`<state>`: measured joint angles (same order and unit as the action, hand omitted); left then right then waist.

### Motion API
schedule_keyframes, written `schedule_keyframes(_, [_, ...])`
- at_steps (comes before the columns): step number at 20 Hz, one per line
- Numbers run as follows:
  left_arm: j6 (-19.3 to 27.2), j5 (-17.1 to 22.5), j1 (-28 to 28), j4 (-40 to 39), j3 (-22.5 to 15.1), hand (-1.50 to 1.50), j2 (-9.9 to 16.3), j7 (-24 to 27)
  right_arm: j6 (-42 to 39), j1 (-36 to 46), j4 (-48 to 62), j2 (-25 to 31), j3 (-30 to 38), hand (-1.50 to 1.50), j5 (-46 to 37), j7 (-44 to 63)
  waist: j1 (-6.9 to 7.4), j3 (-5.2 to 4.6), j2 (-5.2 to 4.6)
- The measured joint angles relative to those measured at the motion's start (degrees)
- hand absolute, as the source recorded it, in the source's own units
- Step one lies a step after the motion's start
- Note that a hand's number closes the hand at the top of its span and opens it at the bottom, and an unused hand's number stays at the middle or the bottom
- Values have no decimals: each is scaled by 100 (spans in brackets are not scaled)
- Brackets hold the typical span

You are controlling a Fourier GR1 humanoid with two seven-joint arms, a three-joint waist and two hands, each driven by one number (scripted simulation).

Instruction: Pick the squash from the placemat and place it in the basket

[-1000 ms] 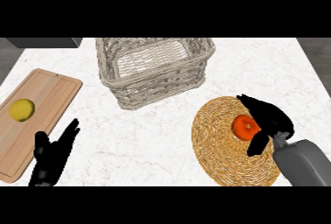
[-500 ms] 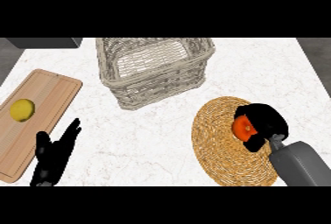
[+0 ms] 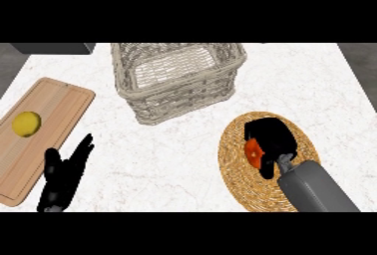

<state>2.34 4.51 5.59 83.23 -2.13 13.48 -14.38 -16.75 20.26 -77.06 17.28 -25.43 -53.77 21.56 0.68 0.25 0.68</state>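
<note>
White marbled counter (image 3: 184, 159) carried a grey woven basket (image 3: 177, 82), rectangular, w/ open top. Wooden cutting board (image 3: 40, 134) at left held a round yellow lemon (image 3: 26, 123). Round straw placemat (image 3: 243, 164) at right; right hand (image 3: 271, 139), fingers curled round orange squash (image 3: 253, 152) over it. Left hand (image 3: 65, 172) rested open, fingers straight.

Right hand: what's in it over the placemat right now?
The right hand is curled over the orange squash, of which only the left edge shows. The squash is held over the round woven placemat. Most of it is covered by the hand, and any contact with the mat is hidden.
</note>
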Motion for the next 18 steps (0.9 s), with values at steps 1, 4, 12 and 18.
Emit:
schedule_keyframes(1, [-32,-3,-21,4,-16,0,5,12,-11,98,-8,-331,-250,150,-143,198,66,-5,-7])
schedule_keyframes(4, [-89,-55,-142,-15,-94,0,1,29,-54,399,-87,-1025,-1072,150,-320,722,316,-10,-41])
schedule_keyframes(12, [-159,-67,-344,-119,-164,0,-59,-27,1326,869,-857,-1626,-2137,150,545,2074,507,25,-92])
schedule_keyframes(18, [-171,-95,-361,-134,-194,0,-63,-123,3113,1512,-1716,-1704,-2192,150,1115,2807,484,20,-53])
